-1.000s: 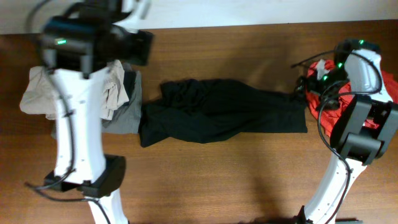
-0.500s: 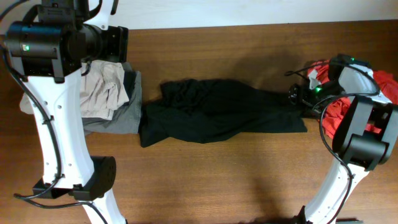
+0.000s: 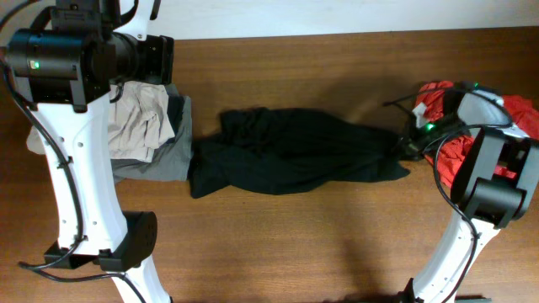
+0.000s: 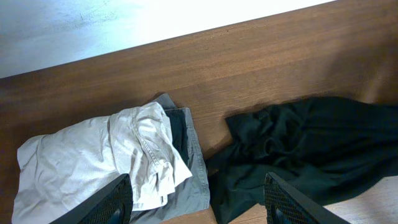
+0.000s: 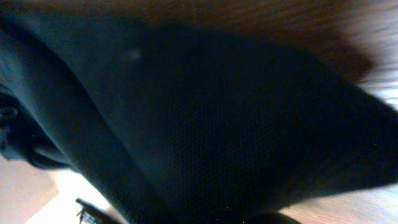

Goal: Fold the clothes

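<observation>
The clothes, a black shirt (image 3: pixel 295 151), lie crumpled in a long strip across the table's middle. My right gripper (image 3: pixel 408 145) is down at the shirt's right end, shut on the fabric, which bunches toward it. In the right wrist view black cloth (image 5: pixel 217 124) fills the frame and hides the fingers. My left gripper (image 4: pixel 196 208) hangs open high above the table with nothing between its fingers, over the table's left side.
A beige garment (image 3: pixel 139 122) lies on a grey garment (image 3: pixel 168 160) at the left, close to the shirt's left end. A red-orange garment (image 3: pixel 438 97) sits at the right under my right arm. The wooden table (image 3: pixel 295 244) stretches bare toward the front.
My right gripper came down onto the shirt's right end and shut; that edge has drawn in and bunched. The left arm swung left a second ago and has since held still.
</observation>
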Robot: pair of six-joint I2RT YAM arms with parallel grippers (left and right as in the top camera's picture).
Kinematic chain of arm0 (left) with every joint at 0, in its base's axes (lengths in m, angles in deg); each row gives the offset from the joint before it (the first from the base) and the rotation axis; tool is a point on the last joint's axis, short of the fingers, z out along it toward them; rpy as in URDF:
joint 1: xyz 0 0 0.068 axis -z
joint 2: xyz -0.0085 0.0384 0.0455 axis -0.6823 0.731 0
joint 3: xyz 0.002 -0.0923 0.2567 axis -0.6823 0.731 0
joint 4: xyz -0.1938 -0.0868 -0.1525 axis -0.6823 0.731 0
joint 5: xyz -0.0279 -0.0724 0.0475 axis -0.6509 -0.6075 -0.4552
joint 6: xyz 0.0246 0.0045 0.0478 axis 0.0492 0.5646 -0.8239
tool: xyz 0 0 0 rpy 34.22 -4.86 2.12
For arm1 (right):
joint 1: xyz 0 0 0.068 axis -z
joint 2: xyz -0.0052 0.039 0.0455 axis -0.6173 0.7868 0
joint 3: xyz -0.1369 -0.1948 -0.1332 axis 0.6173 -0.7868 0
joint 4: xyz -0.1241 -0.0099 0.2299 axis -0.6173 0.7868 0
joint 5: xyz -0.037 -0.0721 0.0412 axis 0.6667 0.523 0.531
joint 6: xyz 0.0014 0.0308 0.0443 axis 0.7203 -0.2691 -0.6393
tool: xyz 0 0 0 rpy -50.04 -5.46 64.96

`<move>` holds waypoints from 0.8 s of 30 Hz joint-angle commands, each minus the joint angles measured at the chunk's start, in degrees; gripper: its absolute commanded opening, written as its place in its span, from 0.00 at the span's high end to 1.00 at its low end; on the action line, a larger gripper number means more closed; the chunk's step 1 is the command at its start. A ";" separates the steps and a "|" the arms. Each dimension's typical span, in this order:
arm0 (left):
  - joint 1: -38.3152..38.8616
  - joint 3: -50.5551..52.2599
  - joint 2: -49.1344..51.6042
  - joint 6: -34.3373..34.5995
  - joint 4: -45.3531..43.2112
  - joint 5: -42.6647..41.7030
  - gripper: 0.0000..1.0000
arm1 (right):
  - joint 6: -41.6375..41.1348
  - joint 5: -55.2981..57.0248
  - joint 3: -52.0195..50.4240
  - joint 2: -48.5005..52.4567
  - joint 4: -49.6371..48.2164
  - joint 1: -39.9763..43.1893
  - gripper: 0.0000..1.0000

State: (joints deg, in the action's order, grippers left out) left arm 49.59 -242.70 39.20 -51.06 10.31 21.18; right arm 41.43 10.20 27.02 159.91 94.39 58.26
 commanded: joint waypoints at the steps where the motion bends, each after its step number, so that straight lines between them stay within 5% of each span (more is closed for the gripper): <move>1: -0.35 -0.52 -0.68 0.52 0.02 -0.66 0.33 | -2.64 11.78 10.80 -3.52 4.74 0.85 0.96; 12: -0.35 -0.55 -0.74 0.50 0.00 -0.52 0.33 | -3.65 16.94 36.00 -5.16 20.85 -4.94 0.96; 24: -0.35 -0.59 -2.75 0.52 -0.20 1.62 0.33 | -6.32 16.98 32.89 -2.73 19.50 -34.51 0.96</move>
State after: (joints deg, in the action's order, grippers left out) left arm 49.59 -242.70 39.03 -51.06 10.31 21.25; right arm 37.43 27.02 61.60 156.24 115.46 29.87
